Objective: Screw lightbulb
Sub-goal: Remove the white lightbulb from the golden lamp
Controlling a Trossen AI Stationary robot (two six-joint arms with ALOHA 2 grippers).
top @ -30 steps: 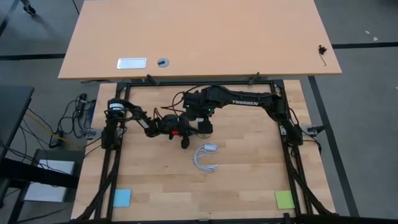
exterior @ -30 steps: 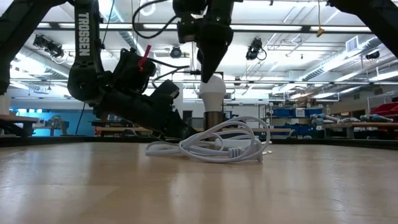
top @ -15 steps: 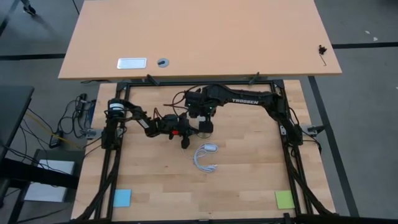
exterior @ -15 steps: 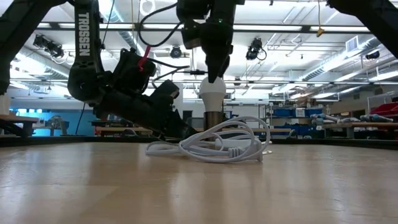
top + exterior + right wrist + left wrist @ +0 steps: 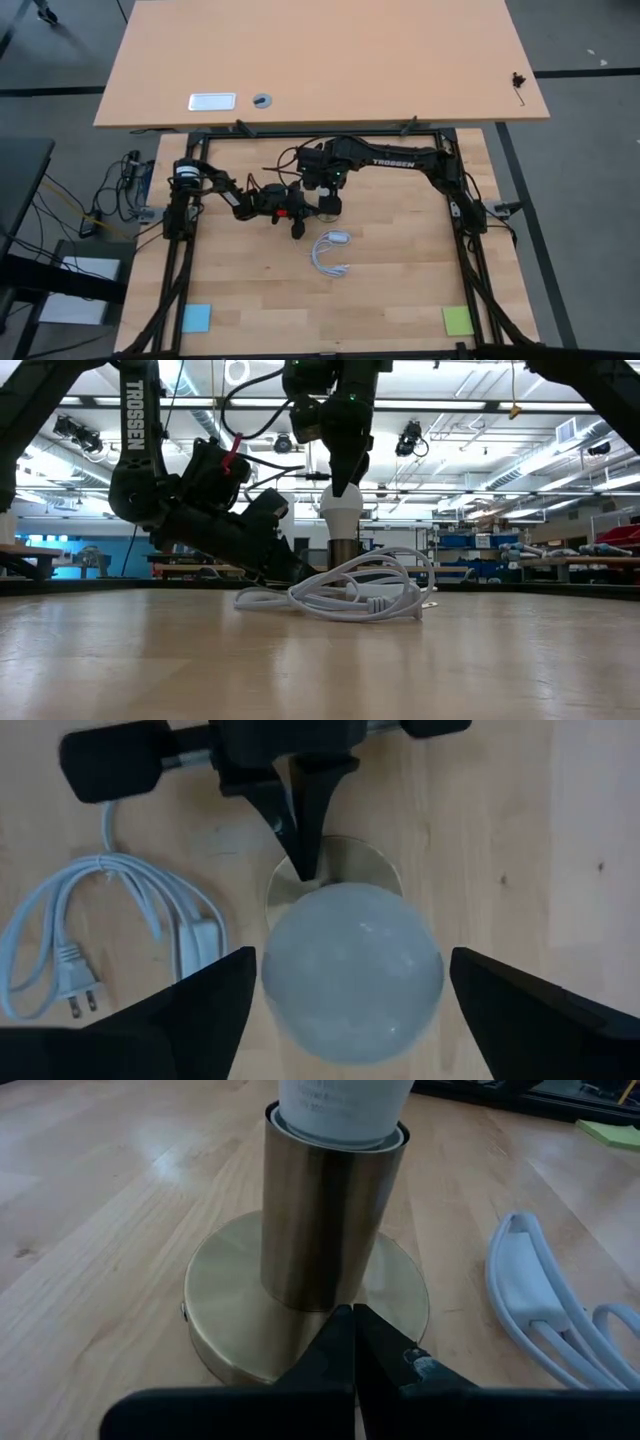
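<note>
Wooden table (image 5: pixel 400 270) bears the lightbulb (image 5: pixel 341 510); right claw (image 5: pixel 346 485) spread above, left claw (image 5: pixel 352 1342) pressed together.

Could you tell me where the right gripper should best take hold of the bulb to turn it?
Probably the bulb's round dome, from straight above, fingers on opposite sides. It stands upright with its neck sunk in the brass socket, so only the dome is free. The left gripper is shut against the base.

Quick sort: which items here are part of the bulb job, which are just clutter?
In use:
lightbulb
brass socket
left gripper, shut, tips on the socket's base
right gripper, open over the bulb

Lying about:
white cord
blue sticky pad
green sticky pad
</note>
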